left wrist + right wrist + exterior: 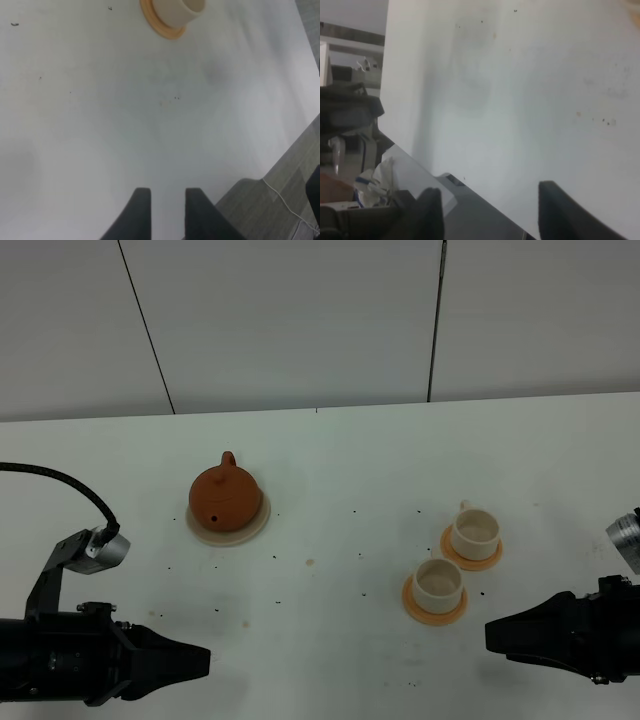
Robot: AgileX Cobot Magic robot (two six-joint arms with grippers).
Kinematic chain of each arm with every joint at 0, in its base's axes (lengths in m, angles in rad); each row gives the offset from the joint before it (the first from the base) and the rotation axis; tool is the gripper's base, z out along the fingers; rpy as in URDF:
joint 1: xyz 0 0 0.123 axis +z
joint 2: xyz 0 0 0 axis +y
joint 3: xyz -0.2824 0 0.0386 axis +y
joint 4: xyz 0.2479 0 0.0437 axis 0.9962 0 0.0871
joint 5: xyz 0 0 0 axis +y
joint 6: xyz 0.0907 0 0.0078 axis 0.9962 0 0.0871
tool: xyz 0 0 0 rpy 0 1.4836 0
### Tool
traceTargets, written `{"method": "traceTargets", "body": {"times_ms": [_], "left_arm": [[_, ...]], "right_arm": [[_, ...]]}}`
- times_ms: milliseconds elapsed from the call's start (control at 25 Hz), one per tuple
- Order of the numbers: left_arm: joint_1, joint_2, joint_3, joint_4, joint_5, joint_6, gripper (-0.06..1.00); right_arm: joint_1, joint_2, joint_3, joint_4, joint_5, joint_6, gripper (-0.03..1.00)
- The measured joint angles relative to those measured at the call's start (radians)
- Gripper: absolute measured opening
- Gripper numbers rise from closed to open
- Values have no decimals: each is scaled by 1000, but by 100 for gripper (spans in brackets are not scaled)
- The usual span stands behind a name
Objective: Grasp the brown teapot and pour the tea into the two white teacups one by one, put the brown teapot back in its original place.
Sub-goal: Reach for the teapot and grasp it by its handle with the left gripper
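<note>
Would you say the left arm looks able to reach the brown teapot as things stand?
Probably yes: only bare table lies between the left gripper and the brown teapot on its saucer; both white teacups stand well off to the right, and the gripper holds nothing.

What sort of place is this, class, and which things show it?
Probably a robotics lab: a left claw and right claw on black arms flank a white table, with a brown teapot and two white teacups set out before wall panels.
</note>
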Motion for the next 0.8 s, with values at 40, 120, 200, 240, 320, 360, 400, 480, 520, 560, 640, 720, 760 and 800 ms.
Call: {"method": "traceTargets", "body": {"times_ms": [40, 120, 200, 240, 320, 360, 400, 480, 520, 560, 640, 720, 760, 800], "left_arm": [[0, 0, 0, 0, -1, 0, 24], [0, 0, 0, 0, -1, 0, 24], [0, 0, 0, 0, -1, 0, 24], [0, 0, 0, 0, -1, 0, 24], [0, 0, 0, 0, -1, 0, 24], [0, 0, 0, 0, -1, 0, 24], [0, 0, 0, 0, -3, 0, 24], [0, 0, 0, 0, -4, 0, 24], [0, 0, 0, 0, -7, 0, 24], [0, 0, 0, 0, -11, 0, 24], [0, 0, 0, 0, -31, 0, 24], [0, 0, 0, -1, -52, 0, 24], [0, 0, 0, -5, -61, 0, 24], [0, 0, 0, -12, -69, 0, 24]], "right_arm": [[0, 0, 0, 0, 0, 0, 42], [0, 0, 0, 0, 0, 0, 42], [0, 0, 0, 0, 0, 0, 42], [0, 0, 0, 0, 0, 0, 42], [0, 0, 0, 0, 0, 0, 42], [0, 0, 0, 0, 0, 0, 42], [0, 0, 0, 0, 0, 0, 42], [0, 0, 0, 1, 0, 0, 42], [0, 0, 0, 1, 0, 0, 42], [0, 0, 0, 2, 0, 0, 42], [0, 0, 0, 12, 0, 0, 42], [0, 0, 0, 41, 0, 0, 42], [0, 0, 0, 57, -1, 0, 42], [0, 0, 0, 75, -3, 0, 42]]}}
